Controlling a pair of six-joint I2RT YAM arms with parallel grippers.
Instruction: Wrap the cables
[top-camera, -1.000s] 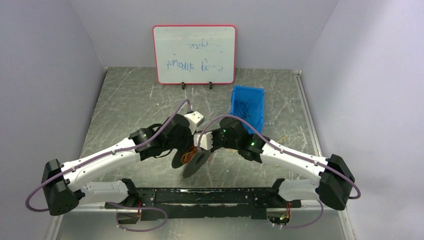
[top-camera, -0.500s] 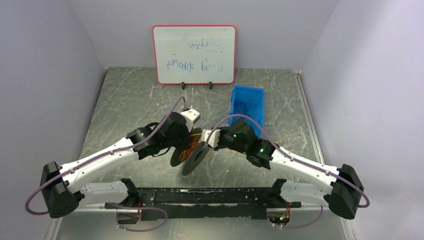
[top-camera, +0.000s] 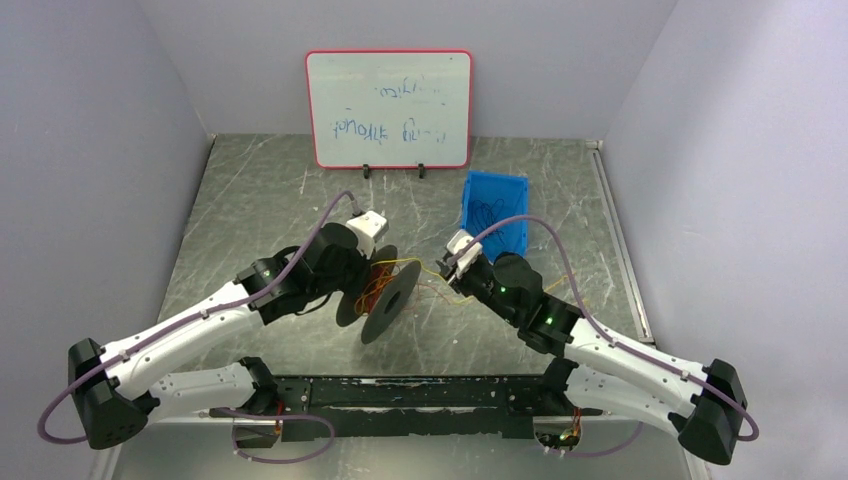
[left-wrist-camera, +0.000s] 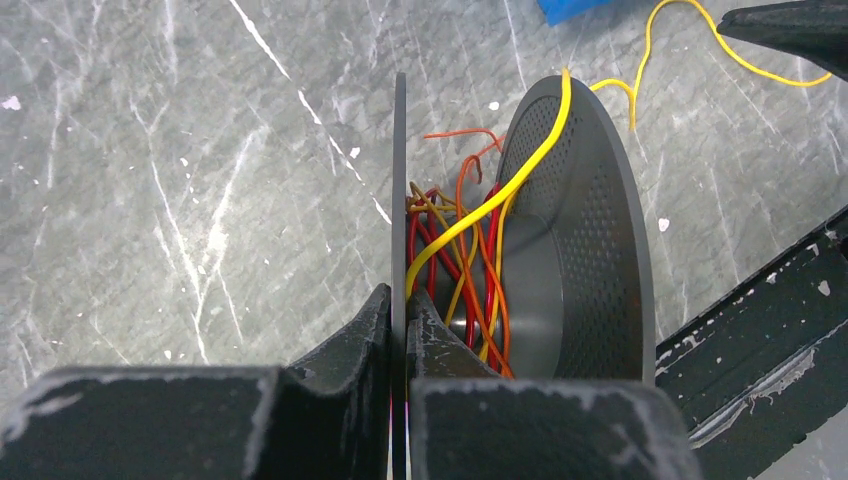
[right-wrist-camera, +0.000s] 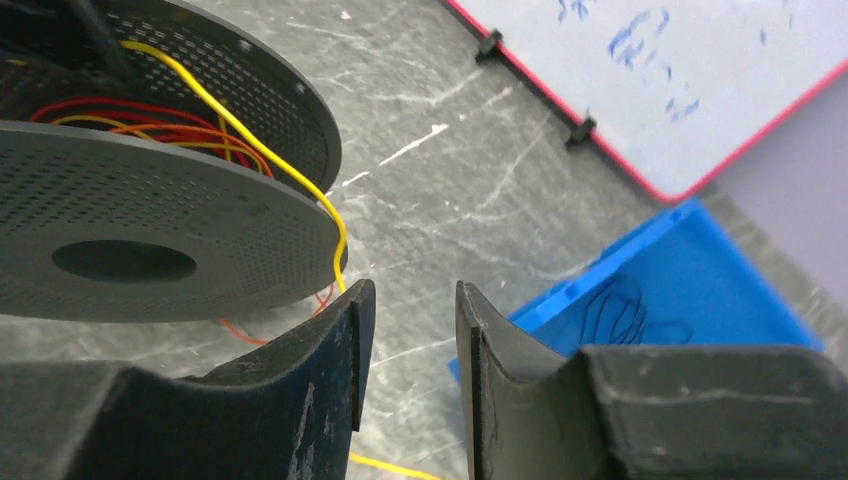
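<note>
The right claw (right-wrist-camera: 410, 300) stands partly open with nothing between its fingers, just right of the spool (top-camera: 385, 300). The left claw (left-wrist-camera: 398, 300) is clamped tight on one flange and holds the spool on edge above the middle of the table (top-camera: 260, 200). The cables (left-wrist-camera: 490, 290) sit loosely on the hub. One yellow strand (right-wrist-camera: 300, 160) leaves over the rim and trails under the right claw toward the table's right edge. That left-to-right length looks nearest the right arm.
</note>
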